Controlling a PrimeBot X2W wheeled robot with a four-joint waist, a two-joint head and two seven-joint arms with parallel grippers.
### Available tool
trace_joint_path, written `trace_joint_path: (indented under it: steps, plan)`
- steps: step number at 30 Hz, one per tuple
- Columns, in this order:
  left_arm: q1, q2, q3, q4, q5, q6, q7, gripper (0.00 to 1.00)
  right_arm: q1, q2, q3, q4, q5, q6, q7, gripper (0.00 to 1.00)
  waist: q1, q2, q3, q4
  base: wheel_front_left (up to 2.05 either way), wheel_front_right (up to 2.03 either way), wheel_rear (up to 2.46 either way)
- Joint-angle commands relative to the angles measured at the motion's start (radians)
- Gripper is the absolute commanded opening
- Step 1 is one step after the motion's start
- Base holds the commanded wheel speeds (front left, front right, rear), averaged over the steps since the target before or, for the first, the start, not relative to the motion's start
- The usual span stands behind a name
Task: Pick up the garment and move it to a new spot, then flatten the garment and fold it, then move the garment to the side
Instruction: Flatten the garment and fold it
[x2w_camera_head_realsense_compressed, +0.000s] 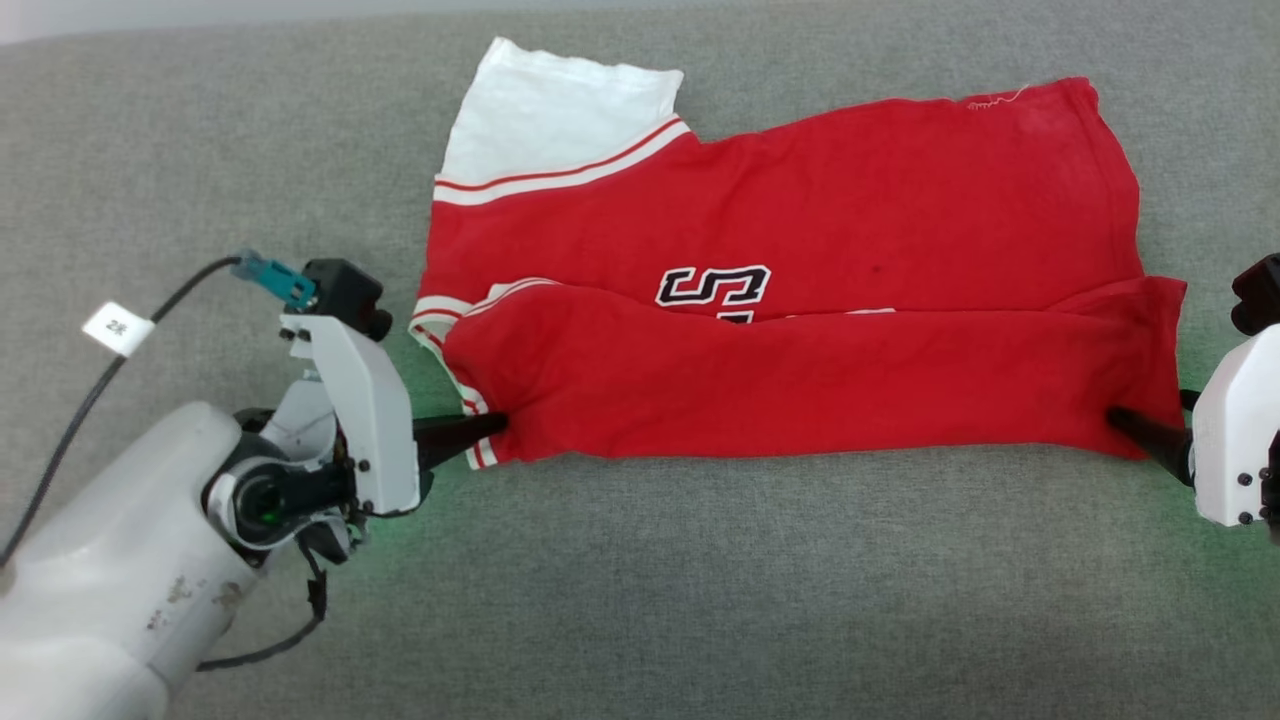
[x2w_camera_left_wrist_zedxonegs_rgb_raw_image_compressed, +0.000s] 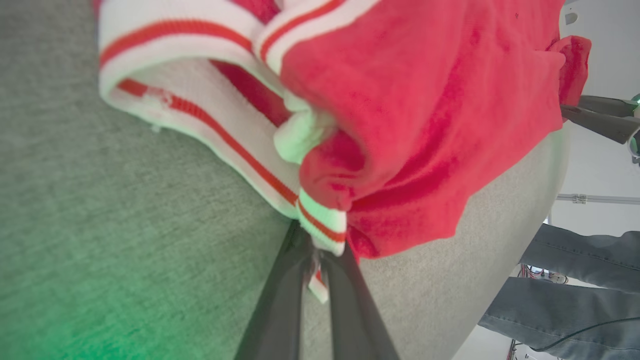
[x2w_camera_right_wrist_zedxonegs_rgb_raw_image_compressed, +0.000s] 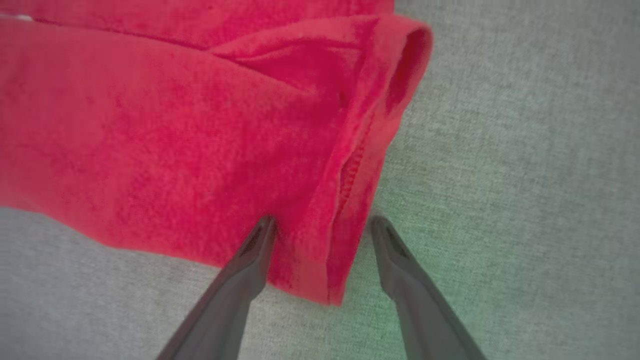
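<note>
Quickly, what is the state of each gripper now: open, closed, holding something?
Left gripper: closed, pinching the striped-trim corner of the garment.
Right gripper: open, one finger on each side of the garment's hem corner, not gripping.

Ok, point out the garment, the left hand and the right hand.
garment (x2w_camera_head_realsense_compressed: 800, 220): head view, red body above the folded flap.
left hand (x2w_camera_left_wrist_zedxonegs_rgb_raw_image_compressed: 316, 247): left wrist view, between fingertips shut on striped trim.
right hand (x2w_camera_right_wrist_zedxonegs_rgb_raw_image_compressed: 322, 222): right wrist view, between open fingertips straddling the hem corner.
</note>
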Motion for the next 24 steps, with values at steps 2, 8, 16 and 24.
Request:
trace_joint_path:
  steps: [2, 8, 16, 24]
  plan:
    - [0.044, -0.02, -0.027, 0.002, 0.009, -0.004, -0.002, 0.0, 0.005, 0.012, 0.0, 0.006, 0.019, -0.002, -0.011, 0.0, 0.0, -0.0001, -0.007, 0.005, 0.0, 0.0, 0.0]
    - [0.067, -0.007, -0.023, -0.031, 0.009, -0.005, -0.054, 0.0, 0.031, -0.012, -0.001, 0.007, 0.031, -0.002, -0.036, 0.0, 0.0, -0.0001, -0.042, 0.014, 0.0, 0.0, 0.0]
    - [0.147, 0.062, -0.03, -0.146, 0.023, -0.006, -0.137, 0.0, 0.144, -0.045, -0.038, -0.061, 0.063, -0.002, -0.041, 0.0, 0.0, -0.0001, -0.099, 0.032, 0.0, 0.0, 0.0]
    - [0.256, 0.154, -0.036, -0.281, 0.032, 0.006, -0.2, 0.0, 0.336, -0.061, -0.124, -0.204, 0.084, -0.002, -0.013, 0.0, 0.0, -0.0001, -0.119, 0.04, 0.0, 0.0, 0.0]
